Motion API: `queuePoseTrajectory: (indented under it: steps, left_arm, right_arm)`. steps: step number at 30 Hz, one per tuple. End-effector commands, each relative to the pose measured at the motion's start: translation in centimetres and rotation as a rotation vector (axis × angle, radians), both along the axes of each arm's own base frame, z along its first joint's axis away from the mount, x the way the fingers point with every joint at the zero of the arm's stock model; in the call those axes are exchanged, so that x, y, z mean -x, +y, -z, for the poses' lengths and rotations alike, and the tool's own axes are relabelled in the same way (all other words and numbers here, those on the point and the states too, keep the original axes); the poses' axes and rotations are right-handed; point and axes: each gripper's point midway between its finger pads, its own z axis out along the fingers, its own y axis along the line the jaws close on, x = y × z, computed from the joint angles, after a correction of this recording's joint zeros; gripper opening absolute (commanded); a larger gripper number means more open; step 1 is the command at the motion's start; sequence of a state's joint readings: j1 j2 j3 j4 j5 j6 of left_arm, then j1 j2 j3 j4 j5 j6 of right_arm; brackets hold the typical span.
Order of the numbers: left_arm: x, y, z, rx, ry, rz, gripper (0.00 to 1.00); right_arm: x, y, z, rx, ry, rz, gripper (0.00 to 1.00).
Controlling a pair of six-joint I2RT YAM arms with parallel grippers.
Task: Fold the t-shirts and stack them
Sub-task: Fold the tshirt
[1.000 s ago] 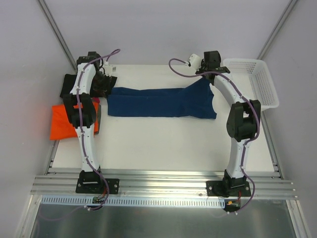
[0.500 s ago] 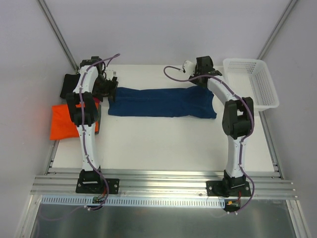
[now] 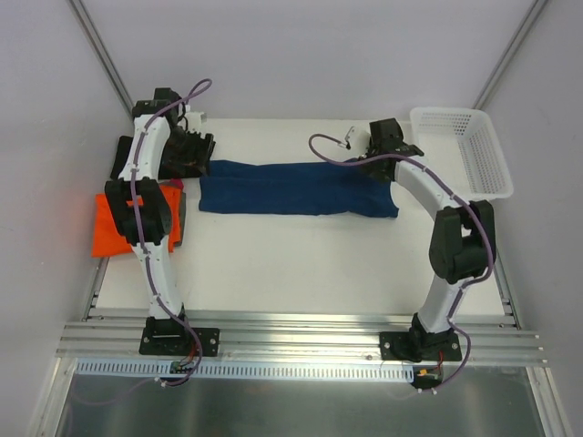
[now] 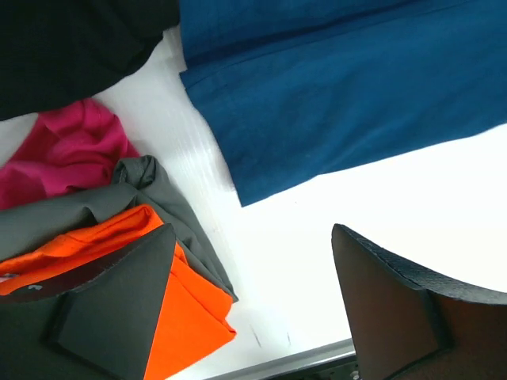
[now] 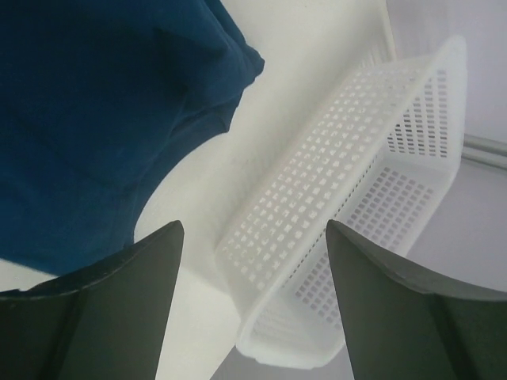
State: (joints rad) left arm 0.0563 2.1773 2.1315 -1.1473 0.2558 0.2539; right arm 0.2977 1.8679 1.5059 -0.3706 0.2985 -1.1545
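The navy shirt (image 3: 296,188) lies folded into a long flat strip. The left gripper (image 4: 252,237) and right gripper (image 5: 253,233) gape wide, empty.

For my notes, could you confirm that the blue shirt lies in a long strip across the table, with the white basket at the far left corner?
The basket is at the far right corner, as the top view shows; the blue shirt does lie in a long strip across the table.
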Motion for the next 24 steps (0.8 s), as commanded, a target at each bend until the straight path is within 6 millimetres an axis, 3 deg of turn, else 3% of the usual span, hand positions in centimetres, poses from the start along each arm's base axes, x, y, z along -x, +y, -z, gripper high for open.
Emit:
queuePoseTrajectory:
  steps: [1,6,7,11,18,24]
  left_arm:
    - [-0.2,-2.3,-3.3,0.056,-0.079,0.017,0.80]
    - [0.0,-5.4,-1.5,0.177,-0.015,0.068,0.77]
    - [0.3,-7.0,-0.3,0.182,0.019,0.102,0.76]
    - [0.9,-8.9,2.7,0.226,0.109,0.124,0.72]
    - [2.3,-9.8,6.0,0.249,0.218,0.150,0.69]
    - [3.7,-9.8,7.5,0.255,0.284,0.149,0.69]
  right_arm:
    - [2.6,-0.2,-1.9,-0.077,-0.002,0.044,0.76]
    - [3.8,-0.2,0.3,-0.109,0.071,0.073,0.76]
    - [4.1,0.1,0.6,-0.135,0.087,0.089,0.76]
    - [5.5,0.6,3.3,-0.159,0.192,0.089,0.74]
    - [6.7,-0.5,8.0,-0.161,0.345,0.123,0.68]
    - [7.7,0.0,10.0,-0.194,0.475,0.149,0.66]
